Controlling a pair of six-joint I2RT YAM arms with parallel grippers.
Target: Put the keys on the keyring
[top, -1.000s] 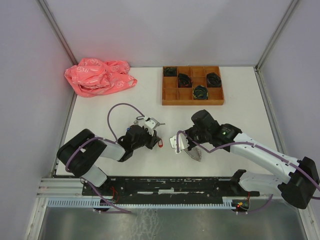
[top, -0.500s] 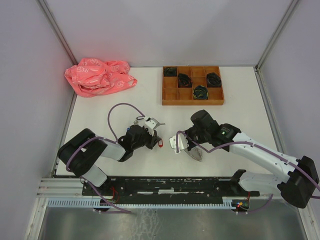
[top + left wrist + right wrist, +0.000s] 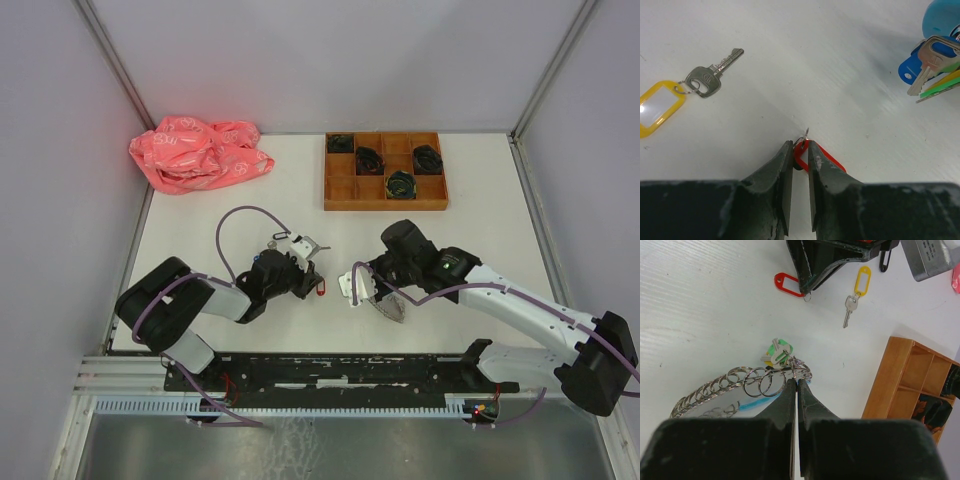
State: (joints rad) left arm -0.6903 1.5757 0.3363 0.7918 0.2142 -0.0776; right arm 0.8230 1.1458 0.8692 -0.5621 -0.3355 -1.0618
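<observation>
Keyring [image 3: 715, 390] sits nearest you, its loops fanned low at the table [image 3: 700, 315]; whether it rests there cannot be told. Your right gripper [image 3: 796, 384] is clenched on its wire beside the green-tagged bunch [image 3: 776, 354]. Beyond, your left gripper [image 3: 800, 148] grasps the red tag [image 3: 827, 161], its split ring [image 3: 805, 133] protruding past the fingertips; no key blade is visible there. Recommendation: pinch the tag firmly, present the split ring squarely to the keyring, and steady the right side. Farther out, the yellow-tagged key [image 3: 705, 82] lies loose, well apart.
</observation>
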